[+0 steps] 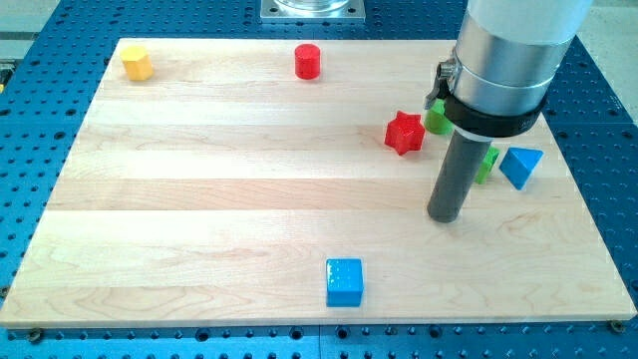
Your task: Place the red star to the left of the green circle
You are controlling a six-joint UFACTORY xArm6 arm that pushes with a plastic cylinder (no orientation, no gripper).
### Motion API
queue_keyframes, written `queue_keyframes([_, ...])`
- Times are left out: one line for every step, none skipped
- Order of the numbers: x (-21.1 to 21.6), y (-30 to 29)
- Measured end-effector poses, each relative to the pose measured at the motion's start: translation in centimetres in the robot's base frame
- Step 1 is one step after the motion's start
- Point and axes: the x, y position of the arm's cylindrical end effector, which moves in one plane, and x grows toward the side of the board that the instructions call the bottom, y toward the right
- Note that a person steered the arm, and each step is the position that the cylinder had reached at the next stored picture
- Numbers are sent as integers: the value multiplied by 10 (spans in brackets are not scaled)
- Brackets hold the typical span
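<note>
**Desk:** Well, where did the rod stand when this was taken?

**Photographer:** Right of centre. My tip (446,216) rested on the worktop (199,199), below and to the right of the red star (404,133), clearly apart from it. No jaws were fitted, so nothing could open, close or be held; the rod could only push.

**Desk:** And the star itself?

**Photographer:** Upper right of the frame, lying flat, just left of a green block (437,117) that peeped out from behind the arm's collar. A second green block (486,164) showed beside the rod, close to a blue triangular block (520,166) at the right edge. Which of the two green pieces was the circle I could not tell; the arm hid most of both.

**Desk:** Why would the tip sit there?

**Photographer:** My reading only: it was placed beside the cluster, off the star, perhaps to come at it from below. If the upper green piece was the circle, the star already lay roughly on its left, and little remained to do.

**Desk:** Anything else on the board?

**Photographer:** A yellow block (137,63) in the upper left corner, a red cylinder (307,61) at top centre, and a blue cube (344,281) near the bottom edge, all well away from the action.
</note>
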Motion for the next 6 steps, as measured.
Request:
queue_keyframes([-3,-2])
queue_keyframes([-44,-12])
queue_keyframes([-90,-12])
queue_keyframes([-107,-12])
queue_keyframes([-126,-12])
queue_keyframes([-157,-7])
